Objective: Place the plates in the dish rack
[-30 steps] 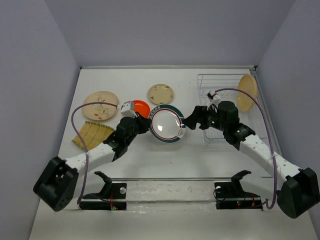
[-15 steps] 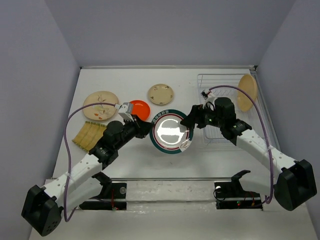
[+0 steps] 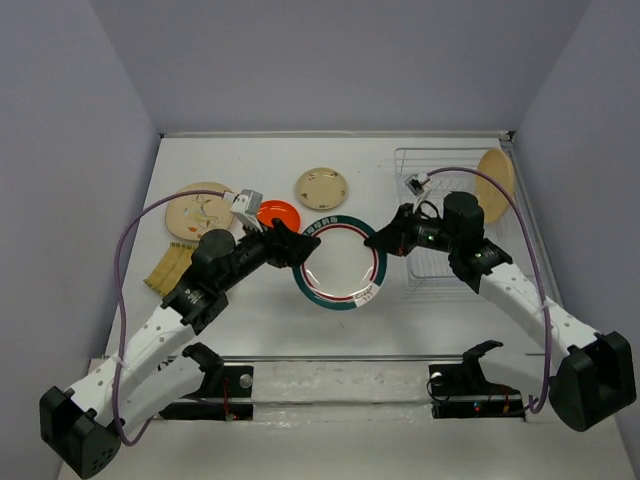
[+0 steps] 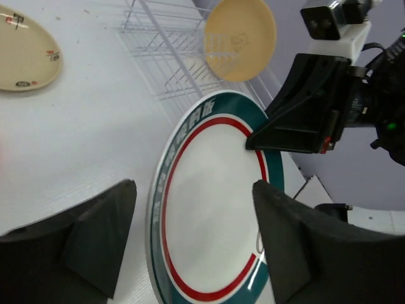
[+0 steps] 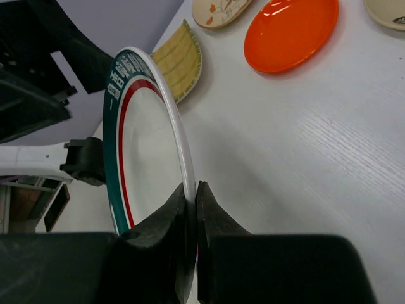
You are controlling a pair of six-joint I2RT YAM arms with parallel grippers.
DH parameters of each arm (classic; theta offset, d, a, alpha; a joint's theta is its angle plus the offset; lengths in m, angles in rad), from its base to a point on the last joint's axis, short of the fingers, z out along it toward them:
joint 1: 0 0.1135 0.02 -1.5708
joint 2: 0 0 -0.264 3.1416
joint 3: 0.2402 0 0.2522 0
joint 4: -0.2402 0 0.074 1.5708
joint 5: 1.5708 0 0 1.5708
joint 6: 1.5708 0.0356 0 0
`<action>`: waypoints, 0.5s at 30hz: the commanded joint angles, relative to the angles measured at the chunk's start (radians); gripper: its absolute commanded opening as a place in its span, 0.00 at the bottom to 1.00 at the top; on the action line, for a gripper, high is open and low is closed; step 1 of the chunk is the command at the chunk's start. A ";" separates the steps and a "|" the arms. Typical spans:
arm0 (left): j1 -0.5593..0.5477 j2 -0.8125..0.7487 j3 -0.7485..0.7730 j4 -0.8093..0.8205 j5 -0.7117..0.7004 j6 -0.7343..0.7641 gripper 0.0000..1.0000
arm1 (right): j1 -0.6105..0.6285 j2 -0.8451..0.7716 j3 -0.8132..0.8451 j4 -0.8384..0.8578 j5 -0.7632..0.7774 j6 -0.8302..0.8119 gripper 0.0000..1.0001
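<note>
The white plate with a green-and-red rim (image 3: pixel 342 268) (image 4: pixel 212 202) (image 5: pixel 136 145) is held tilted above the table's middle. My right gripper (image 3: pixel 374 243) (image 5: pixel 192 187) is shut on its right rim, and in the left wrist view this right gripper (image 4: pixel 297 117) pinches the rim. At the plate's left edge my left gripper (image 3: pixel 302 248) (image 4: pixel 193 187) is open, with a finger on either side of the plate and not touching it. The clear dish rack (image 3: pixel 435 205) (image 4: pixel 168 57) stands at the back right. A large tan plate (image 3: pixel 495 185) (image 4: pixel 240 38) stands upright in it.
On the table lie a small tan plate (image 3: pixel 322 188) (image 4: pixel 22 54), an orange-red plate (image 3: pixel 277 213) (image 5: pixel 291 31), a cream patterned plate (image 3: pixel 195 210) (image 5: pixel 221 11) and a yellow ridged plate (image 3: pixel 165 268) (image 5: pixel 180 60). Walls close in the left, right and back.
My left gripper has opened and let go of the green-and-red rimmed plate. My right gripper has shut on its right rim. The plate has been lifted higher.
</note>
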 commanded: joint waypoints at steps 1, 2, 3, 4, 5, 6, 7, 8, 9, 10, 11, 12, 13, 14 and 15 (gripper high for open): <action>-0.015 -0.020 0.179 -0.059 0.044 0.130 0.99 | -0.102 -0.103 0.115 -0.070 0.156 -0.017 0.07; -0.015 -0.020 0.201 -0.135 0.036 0.161 0.99 | -0.138 -0.115 0.147 -0.181 0.241 -0.036 0.07; -0.015 -0.022 0.227 -0.172 0.021 0.192 0.99 | -0.138 -0.124 0.179 -0.231 0.328 -0.083 0.07; -0.015 -0.023 0.232 -0.202 -0.004 0.218 0.99 | -0.138 -0.130 0.248 -0.274 0.435 -0.105 0.07; -0.015 -0.029 0.232 -0.249 -0.071 0.258 0.99 | -0.138 -0.135 0.282 -0.340 0.600 -0.120 0.07; -0.015 -0.033 0.224 -0.262 -0.103 0.273 0.99 | -0.138 -0.138 0.311 -0.360 0.670 -0.141 0.07; -0.015 -0.046 0.197 -0.268 -0.161 0.283 0.99 | -0.138 -0.141 0.339 -0.374 0.835 -0.181 0.07; -0.015 -0.052 0.175 -0.260 -0.183 0.287 0.99 | -0.138 -0.140 0.386 -0.392 0.925 -0.204 0.07; -0.013 -0.060 0.142 -0.250 -0.180 0.283 0.99 | -0.138 -0.137 0.407 -0.395 1.006 -0.264 0.07; -0.007 -0.056 0.141 -0.253 -0.165 0.281 0.99 | -0.138 -0.126 0.425 -0.394 1.174 -0.302 0.07; -0.007 -0.053 0.146 -0.259 -0.151 0.286 0.99 | -0.138 -0.109 0.448 -0.392 1.250 -0.338 0.07; -0.007 -0.052 0.144 -0.254 -0.144 0.294 0.99 | -0.138 -0.060 0.494 -0.391 1.312 -0.376 0.07; -0.006 -0.048 0.144 -0.251 -0.139 0.295 0.99 | -0.138 -0.034 0.516 -0.385 1.409 -0.445 0.07; -0.006 -0.046 0.146 -0.251 -0.137 0.301 0.99 | -0.138 -0.011 0.542 -0.373 1.450 -0.476 0.07; 0.000 -0.045 0.144 -0.251 -0.136 0.306 0.99 | -0.138 0.029 0.546 -0.348 1.482 -0.558 0.07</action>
